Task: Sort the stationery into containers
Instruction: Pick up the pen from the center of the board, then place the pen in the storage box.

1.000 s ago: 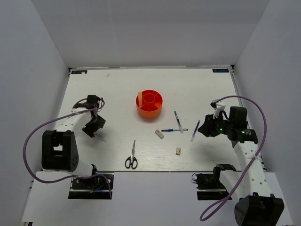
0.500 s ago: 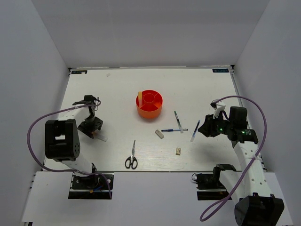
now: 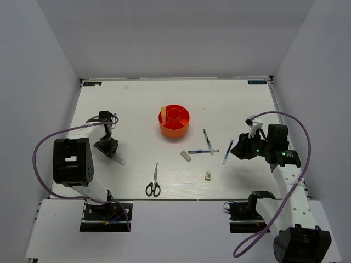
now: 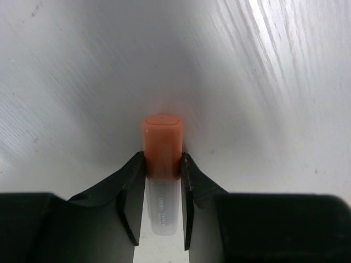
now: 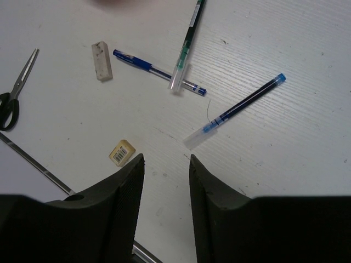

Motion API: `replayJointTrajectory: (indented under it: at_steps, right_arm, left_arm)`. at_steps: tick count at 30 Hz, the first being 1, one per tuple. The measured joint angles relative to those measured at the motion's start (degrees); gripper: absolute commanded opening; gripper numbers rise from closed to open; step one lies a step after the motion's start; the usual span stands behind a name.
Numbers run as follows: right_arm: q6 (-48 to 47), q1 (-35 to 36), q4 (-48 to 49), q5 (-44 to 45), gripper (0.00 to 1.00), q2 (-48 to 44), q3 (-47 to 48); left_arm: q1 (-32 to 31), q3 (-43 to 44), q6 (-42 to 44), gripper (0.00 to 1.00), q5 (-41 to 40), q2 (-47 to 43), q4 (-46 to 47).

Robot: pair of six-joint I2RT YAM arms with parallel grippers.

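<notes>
My left gripper is at the table's left, shut on a whitish pen with an orange cap; its jaws press both sides of the cap, and the pen's tail pokes out. The orange tub stands mid-table. My right gripper is open and empty, hovering over bare table near a blue-and-clear pen. A blue pen, a dark green pen, a whitish eraser, a beige cube and black-handled scissors lie between the arms.
A pale yellow stick stands in the tub's left compartment. White walls close in the table on the left, right and back. The table's near edge shows in the right wrist view.
The left arm's wrist has swung in over the orange-capped pen and the gripper now sits on it. The right arm has not moved.
</notes>
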Motion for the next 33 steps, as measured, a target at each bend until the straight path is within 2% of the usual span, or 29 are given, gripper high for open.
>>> replayJointTrajectory:
  at_steps: [1,2,4,6,8,9,13,17,24,33]
  right_arm:
    - [0.07,0.00,0.00,0.00,0.53,0.00,0.00]
    - [0.15,0.00,-0.02,0.00,0.75,0.00,0.00]
    - [0.35,0.00,0.04,0.11,0.78,0.07,0.00]
    - [0.15,0.00,0.04,0.04,0.51,0.33,0.00]
    - [-0.24,0.00,0.04,0.09,0.20,0.61,0.00]
    - [-0.07,0.00,0.04,0.11,0.01,0.66,0.00]
    - [0.11,0.00,0.04,0.24,0.00,0.68,-0.02]
    - [0.13,0.00,0.09,0.42,0.00,0.68,-0.02]
    - [0.13,0.00,0.07,0.46,0.00,0.68,-0.02]
    - [0.15,0.00,0.07,0.46,0.00,0.66,-0.02]
  left_arm:
    - [-0.81,0.02,0.50,0.01,-0.50,-0.11,-0.15]
    - [-1.90,0.13,1.07,0.00,-0.83,-0.39,-0.35]
    - [-5.46,1.20,2.73,0.00,-2.14,-1.38,-1.36]
    - [-10.45,5.03,5.29,0.00,-3.87,-2.12,-2.60]
    - [-16.35,10.69,8.33,0.00,-5.86,-2.54,-2.01]
    - [-19.69,14.29,10.69,0.00,-7.23,-2.60,-1.18]
    - [-30.99,22.95,20.24,0.00,-13.57,-3.10,6.27]
    - [-38.34,26.84,29.53,0.00,-19.06,-1.88,12.96]
    - [-42.01,33.46,38.93,0.00,-27.23,7.39,21.73]
    - [-43.43,33.64,44.09,0.00,-33.22,15.26,28.92]
